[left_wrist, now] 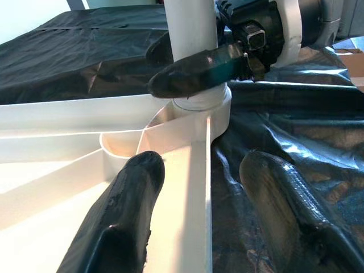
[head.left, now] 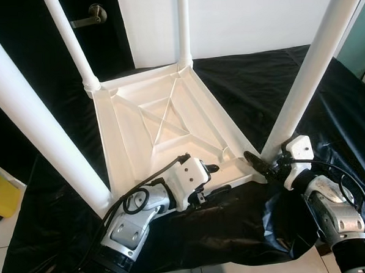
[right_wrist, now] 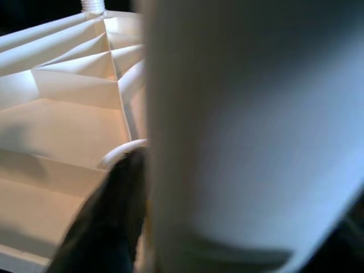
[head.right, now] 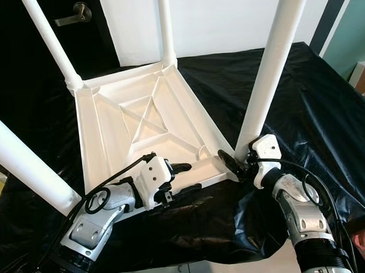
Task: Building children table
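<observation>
A black plastic sheet (head.left: 259, 83) covers the desk, hanging over its near edge. On it lies the white children's table (head.left: 163, 122), turned upside down, its ribbed underside facing up with a cross-braced square in the middle. All four white legs stand upright from its corners: the far-left leg (head.left: 70, 41), the far-right leg (head.left: 183, 26), the thick near-left leg (head.left: 38, 119) close to the camera, and the near-right leg (head.left: 313, 62).

Behind the desk are a white wall (head.left: 243, 17) and a dark door with a metal lever handle (head.left: 90, 18). A yellow container (head.left: 0, 195) sits on the floor by the desk's left side.

The left gripper (head.left: 216, 168) reaches in over the near rim of the tabletop. In the left wrist view its fingers (left_wrist: 125, 216) are spread apart, one on the inner side of the white rim and the other over the black sheet outside, straddling the edge without clamping it.

The right gripper (head.left: 257, 163) is at the base of the near-right leg, where it meets its corner socket (left_wrist: 205, 105). The left wrist view shows one black finger (left_wrist: 193, 74) lying across the front of the leg and a second dark tip behind it, so the fingers clasp the leg from both sides. The right wrist view has the leg up close, with one finger (right_wrist: 111, 216) pressed against it.
</observation>
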Robot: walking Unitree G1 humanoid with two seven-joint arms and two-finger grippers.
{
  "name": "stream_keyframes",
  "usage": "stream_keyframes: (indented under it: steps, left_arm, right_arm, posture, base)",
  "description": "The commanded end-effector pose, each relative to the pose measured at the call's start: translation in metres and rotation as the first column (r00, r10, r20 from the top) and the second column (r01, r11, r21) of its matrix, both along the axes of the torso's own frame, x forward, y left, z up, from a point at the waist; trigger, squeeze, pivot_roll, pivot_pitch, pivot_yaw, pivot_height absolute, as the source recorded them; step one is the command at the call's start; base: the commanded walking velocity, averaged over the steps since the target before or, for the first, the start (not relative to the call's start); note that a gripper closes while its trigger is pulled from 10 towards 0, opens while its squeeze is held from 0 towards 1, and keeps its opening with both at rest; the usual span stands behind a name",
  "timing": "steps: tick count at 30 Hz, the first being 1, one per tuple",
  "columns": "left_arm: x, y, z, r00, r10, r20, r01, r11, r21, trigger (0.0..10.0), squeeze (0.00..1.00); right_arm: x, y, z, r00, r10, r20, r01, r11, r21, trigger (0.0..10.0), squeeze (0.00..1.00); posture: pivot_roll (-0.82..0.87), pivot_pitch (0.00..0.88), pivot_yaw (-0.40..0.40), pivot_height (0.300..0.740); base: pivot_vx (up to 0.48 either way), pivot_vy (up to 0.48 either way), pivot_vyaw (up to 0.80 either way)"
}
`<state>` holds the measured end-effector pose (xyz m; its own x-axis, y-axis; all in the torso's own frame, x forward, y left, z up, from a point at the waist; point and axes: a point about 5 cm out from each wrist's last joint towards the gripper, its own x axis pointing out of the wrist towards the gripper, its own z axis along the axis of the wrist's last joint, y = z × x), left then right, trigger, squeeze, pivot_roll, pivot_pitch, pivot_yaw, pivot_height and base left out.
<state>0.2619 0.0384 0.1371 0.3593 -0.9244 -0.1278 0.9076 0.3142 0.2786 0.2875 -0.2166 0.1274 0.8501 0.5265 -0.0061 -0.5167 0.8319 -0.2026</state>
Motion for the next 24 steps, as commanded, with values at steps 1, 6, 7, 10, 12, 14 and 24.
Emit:
stream_keyframes:
  steps: [1, 6, 7, 10, 12, 14, 24]
  left_arm:
    - [0.0, 0.001, -0.003, 1.0, 0.008, -0.001, -0.008, 1.0, 0.008, 10.0, 0.0]
    - [-0.001, -0.001, -0.003, 1.0, 0.011, 0.004, -0.011, 1.0, 0.006, 10.0, 0.0]
    - [-0.001, -0.001, -0.003, 1.0, 0.012, 0.009, -0.012, 1.0, 0.004, 10.0, 0.0]
    - [-0.002, -0.003, -0.003, 1.0, 0.014, 0.013, -0.015, 1.0, 0.0, 10.0, 0.0]
    - [-0.003, -0.003, -0.004, 1.0, 0.013, 0.002, -0.013, 1.0, 0.0, 10.0, 0.0]
    - [-0.003, -0.003, -0.005, 1.0, 0.01, -0.003, -0.01, 1.0, 0.0, 10.0, 0.0]
    - [-0.006, -0.005, -0.007, 1.0, 0.013, -0.014, -0.013, 1.0, -0.006, 10.0, 0.0]
  right_arm:
    - [-0.001, -0.001, -0.005, 0.999, 0.033, -0.023, -0.033, 0.999, -0.01, 0.0, 0.0]
    - [-0.002, -0.004, -0.008, 0.999, 0.028, -0.038, -0.028, 1.0, -0.002, 1.6, 0.0]
    - [-0.002, -0.005, -0.01, 0.999, 0.02, -0.044, -0.02, 1.0, -0.003, 7.3, 0.0]
    - [-0.004, -0.005, -0.013, 0.998, 0.004, -0.059, -0.003, 1.0, 0.008, 10.0, 0.0]
    - [-0.005, -0.004, -0.014, 0.998, -0.012, -0.057, 0.014, 1.0, 0.021, 10.0, 0.0]
    - [-0.007, -0.003, -0.014, 0.998, -0.028, -0.059, 0.031, 0.999, 0.041, 10.0, 0.0]
    - [-0.017, 0.007, -0.02, 0.984, -0.176, -0.022, 0.176, 0.984, 0.032, 10.0, 0.0]
  posture:
    - [-0.14, 0.068, 0.042, 0.74]
    - [-0.15, 0.071, 0.038, 0.74]
    - [-0.15, 0.071, 0.037, 0.74]
    - [-0.15, 0.074, 0.035, 0.74]
    - [-0.15, 0.075, 0.031, 0.74]
    - [-0.15, 0.076, 0.029, 0.74]
    - [-0.15, 0.08, 0.014, 0.74]
  base:
    - [0.0, 0.0, 0.0]
    - [0.0, 0.0, 0.0]
    - [0.0, 0.0, 0.0]
    - [0.0, 0.0, 0.0]
    - [0.0, 0.0, 0.0]
    - [0.0, 0.0, 0.0]
    - [0.0, 0.0, 0.0]
